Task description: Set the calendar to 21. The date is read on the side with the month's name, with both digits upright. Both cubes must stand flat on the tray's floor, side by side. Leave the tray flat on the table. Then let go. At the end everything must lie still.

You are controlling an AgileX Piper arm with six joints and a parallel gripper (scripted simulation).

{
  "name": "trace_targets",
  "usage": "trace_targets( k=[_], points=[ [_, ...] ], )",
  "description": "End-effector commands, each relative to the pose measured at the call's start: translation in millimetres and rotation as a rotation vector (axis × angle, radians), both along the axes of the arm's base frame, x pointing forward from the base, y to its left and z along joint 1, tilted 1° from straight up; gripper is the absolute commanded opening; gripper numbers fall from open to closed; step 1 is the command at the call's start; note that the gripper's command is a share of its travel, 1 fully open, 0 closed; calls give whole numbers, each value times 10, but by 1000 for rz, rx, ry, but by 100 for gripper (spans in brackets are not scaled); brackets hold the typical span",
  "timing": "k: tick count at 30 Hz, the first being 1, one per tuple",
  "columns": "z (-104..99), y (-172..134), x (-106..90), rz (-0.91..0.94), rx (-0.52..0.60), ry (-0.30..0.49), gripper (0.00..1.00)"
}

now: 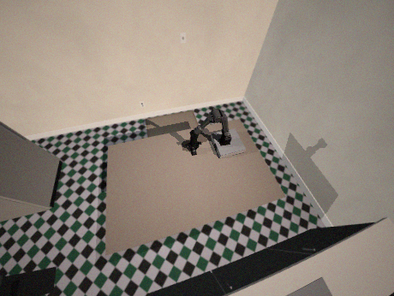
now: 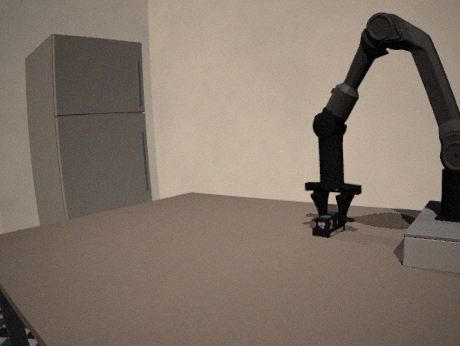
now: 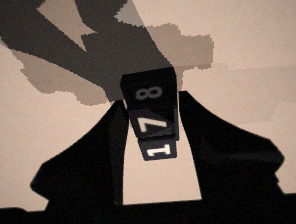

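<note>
The calendar [image 2: 328, 225] sits on the desk [image 2: 200, 270] near the arm's grey base [image 2: 425, 250], its dark tray [image 2: 327, 232] flat and holding the cubes. From the wrist, the near cube [image 3: 157, 149] shows a 1, the next cube [image 3: 152, 125] a 7 with an 8 on its far face. The claw [image 2: 331, 212] points straight down over them, fingers partly apart either side of the cubes, gripping nothing; whether the pads touch a cube can't be told
</note>
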State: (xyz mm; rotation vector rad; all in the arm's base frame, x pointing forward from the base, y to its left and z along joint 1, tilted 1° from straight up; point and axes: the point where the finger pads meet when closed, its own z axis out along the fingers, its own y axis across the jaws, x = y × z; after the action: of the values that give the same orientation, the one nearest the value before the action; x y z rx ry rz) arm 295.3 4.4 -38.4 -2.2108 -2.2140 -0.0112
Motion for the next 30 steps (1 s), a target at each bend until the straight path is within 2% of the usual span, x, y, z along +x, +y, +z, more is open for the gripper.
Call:
trace_targets(
  k=[1, 10, 11, 30],
  points=[
    [-9, 4, -12, 2, 1, 3, 64],
    [-9, 4, -12, 2, 1, 3, 64],
    [-9, 4, -12, 2, 1, 3, 38],
    [-9, 4, -12, 2, 1, 3, 38]
  ],
)
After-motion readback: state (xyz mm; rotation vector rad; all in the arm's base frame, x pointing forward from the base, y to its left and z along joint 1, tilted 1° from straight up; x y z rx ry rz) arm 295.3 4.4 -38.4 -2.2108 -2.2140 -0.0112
